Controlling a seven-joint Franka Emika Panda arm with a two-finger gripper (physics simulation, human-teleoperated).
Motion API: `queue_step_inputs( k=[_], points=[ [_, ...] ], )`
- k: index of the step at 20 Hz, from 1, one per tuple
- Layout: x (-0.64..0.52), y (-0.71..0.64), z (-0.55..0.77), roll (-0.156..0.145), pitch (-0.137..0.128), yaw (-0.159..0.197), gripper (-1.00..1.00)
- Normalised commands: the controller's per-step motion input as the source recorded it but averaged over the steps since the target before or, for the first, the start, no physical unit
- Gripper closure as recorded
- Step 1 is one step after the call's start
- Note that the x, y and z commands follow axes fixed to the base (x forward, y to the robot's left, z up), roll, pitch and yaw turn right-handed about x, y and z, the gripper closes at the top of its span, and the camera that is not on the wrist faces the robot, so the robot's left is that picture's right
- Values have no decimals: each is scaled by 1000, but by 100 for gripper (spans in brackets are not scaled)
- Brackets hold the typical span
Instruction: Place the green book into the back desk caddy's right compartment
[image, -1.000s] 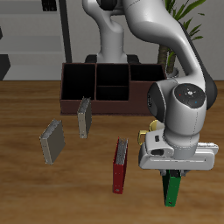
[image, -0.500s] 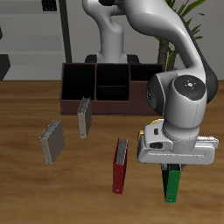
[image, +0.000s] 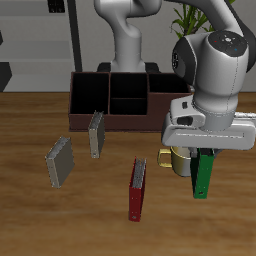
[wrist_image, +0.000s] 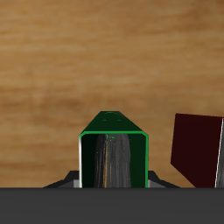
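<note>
Wood-grain table (image: 30, 125) fills the scene, with shelving and a plant behind the robot's base. Hanging upright above the boards, clear of them, the green book (image: 203, 175) is clamped between the fingers of the gripper (image: 205, 158); the wrist view shows the same book (wrist_image: 112, 150) end-on. A yellow mug (image: 177, 160) sits partly hidden behind the hand. Farther back stands the back desk caddy (image: 110, 100), its right compartment (image: 88, 95) seemingly holding nothing, though its floor is dim. A red book (image: 136, 189) and two grey books (image: 60, 161) lie well apart.
</note>
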Motion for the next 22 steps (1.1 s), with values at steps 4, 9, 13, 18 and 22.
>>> queue_step_inputs(
  k=[4, 9, 13, 18, 22],
  points=[
    [-486, -96, 729, 2, -15, -29, 100],
    [-480, -97, 513, -11, -23, 13, 100],
    [-666, -173, 519, -47, 29, -41, 100],
    [-831, -6, 494, 3, 27, 10, 100],
    [-747, 56, 395, 23, 3, 23, 100]
  ],
)
